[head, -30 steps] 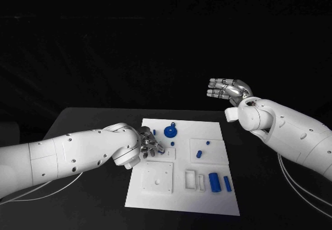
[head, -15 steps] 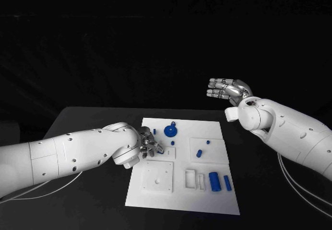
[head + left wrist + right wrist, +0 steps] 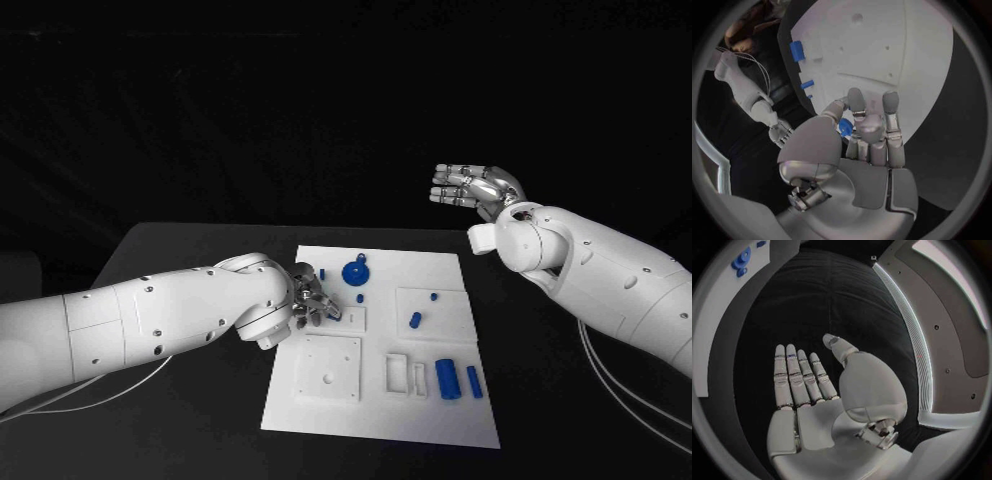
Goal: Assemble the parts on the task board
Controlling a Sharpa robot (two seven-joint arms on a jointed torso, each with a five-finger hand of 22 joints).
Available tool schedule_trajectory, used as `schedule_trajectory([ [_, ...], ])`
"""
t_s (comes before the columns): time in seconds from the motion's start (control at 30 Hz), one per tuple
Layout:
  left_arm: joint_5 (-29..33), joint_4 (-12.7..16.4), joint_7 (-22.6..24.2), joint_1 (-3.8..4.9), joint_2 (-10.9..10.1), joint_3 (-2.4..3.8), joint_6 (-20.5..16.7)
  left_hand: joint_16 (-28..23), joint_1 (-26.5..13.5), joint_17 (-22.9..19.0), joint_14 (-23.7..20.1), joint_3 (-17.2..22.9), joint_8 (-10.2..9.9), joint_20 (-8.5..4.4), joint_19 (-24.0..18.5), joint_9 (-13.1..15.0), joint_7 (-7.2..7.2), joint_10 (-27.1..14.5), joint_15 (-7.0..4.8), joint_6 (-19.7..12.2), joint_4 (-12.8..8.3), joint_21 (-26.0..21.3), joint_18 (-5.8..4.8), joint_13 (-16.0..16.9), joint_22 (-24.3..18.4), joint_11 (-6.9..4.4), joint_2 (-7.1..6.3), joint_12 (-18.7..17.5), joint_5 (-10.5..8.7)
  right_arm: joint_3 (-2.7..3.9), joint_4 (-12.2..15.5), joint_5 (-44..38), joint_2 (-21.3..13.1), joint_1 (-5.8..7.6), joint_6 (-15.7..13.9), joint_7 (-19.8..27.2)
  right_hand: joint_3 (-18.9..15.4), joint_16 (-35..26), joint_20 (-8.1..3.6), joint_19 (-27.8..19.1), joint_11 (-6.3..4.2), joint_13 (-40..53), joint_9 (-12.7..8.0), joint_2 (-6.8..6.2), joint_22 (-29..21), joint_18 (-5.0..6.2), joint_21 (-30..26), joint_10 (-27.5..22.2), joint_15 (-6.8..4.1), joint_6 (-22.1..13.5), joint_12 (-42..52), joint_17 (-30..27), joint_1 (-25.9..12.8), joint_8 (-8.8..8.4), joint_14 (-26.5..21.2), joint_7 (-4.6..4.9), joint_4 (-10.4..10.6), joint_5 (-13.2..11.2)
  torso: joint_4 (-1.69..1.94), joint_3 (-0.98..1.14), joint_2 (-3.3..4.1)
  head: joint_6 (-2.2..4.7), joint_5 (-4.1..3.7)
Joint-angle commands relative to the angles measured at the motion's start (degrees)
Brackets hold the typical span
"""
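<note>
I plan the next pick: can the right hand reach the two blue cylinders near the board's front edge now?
Probably yes: the right hand is open, raised beyond the task board, and nothing lies over the blue cylinders.

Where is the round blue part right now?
In the head view, the round blue part lies at the task board's far end, beyond the left hand.

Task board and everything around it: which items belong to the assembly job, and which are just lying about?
Belongs to the job:
- task board
- small blue part pinched in the left hand
- blue round part
- two blue cylinders
- blue peg

Not in use:
- right hand, raised off the board, holding nothing
- black table
</note>
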Motion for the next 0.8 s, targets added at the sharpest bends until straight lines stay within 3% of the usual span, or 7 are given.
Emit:
schedule_trajectory([
  [0.03,-0.59,-0.51,-0.53,-0.09,0.25,-0.09,1.54,-0.24,0.22,-0.20,0.18,0.72,0.20,0.08,0.57,21.21,-5.61,2.64,-0.06,6.74,-1.04,-0.40,-0.44,-0.13,0.22,-0.36,0.69,-0.44,0.24,-0.01,-0.06,-0.07,0.10,0.01,1.19,0.25,-0.31,-0.26,0.02,-0.49,-0.15,-0.07,-0.07,-0.11,-0.07,-1.13,0.00,-0.26,-0.02,-0.18,-0.19,-0.07,-0.59,-0.21,-0.36,0.15,0.01,0.34,-0.02,0.00,0.02,-0.06,0.01],
  [0.5,-0.35,-1.06,-0.52,-0.14,0.93,-0.08,3.14,0.38,-0.19,0.96,0.42,0.46,0.84,0.22,1.04,21.53,-5.97,2.69,-0.05,7.91,-1.14,-1.45,-0.46,-0.19,1.32,-0.51,0.98,0.41,0.04,-0.16,-0.45,-0.57,0.38,0.00,1.51,0.05,-0.32,-0.28,0.08,-0.75,-0.10,-0.08,-0.07,-0.18,-0.07,-1.16,-0.04,-0.47,0.05,-0.25,-0.20,-0.09,-0.13,-0.20,-0.92,0.18,-0.62,0.81,-0.04,0.08,0.01,-0.25,0.02],
  [0.8,0.06,-1.15,-0.40,-0.15,1.06,-0.08,3.83,1.33,-0.91,2.57,0.59,0.40,1.07,0.69,1.65,21.71,-6.26,2.72,0.11,9.02,-2.20,-3.01,-0.12,-0.88,3.28,-0.62,1.35,1.65,0.98,-0.30,-0.65,-0.95,0.47,-0.03,1.73,-0.01,0.03,-0.28,0.10,-0.84,-0.10,-0.08,-0.07,-0.22,-0.07,-1.15,-0.03,-0.49,0.06,-0.24,-0.20,-0.09,-0.18,-0.21,-1.00,0.19,-1.06,1.27,-0.02,0.03,0.00,-0.29,0.05],
])
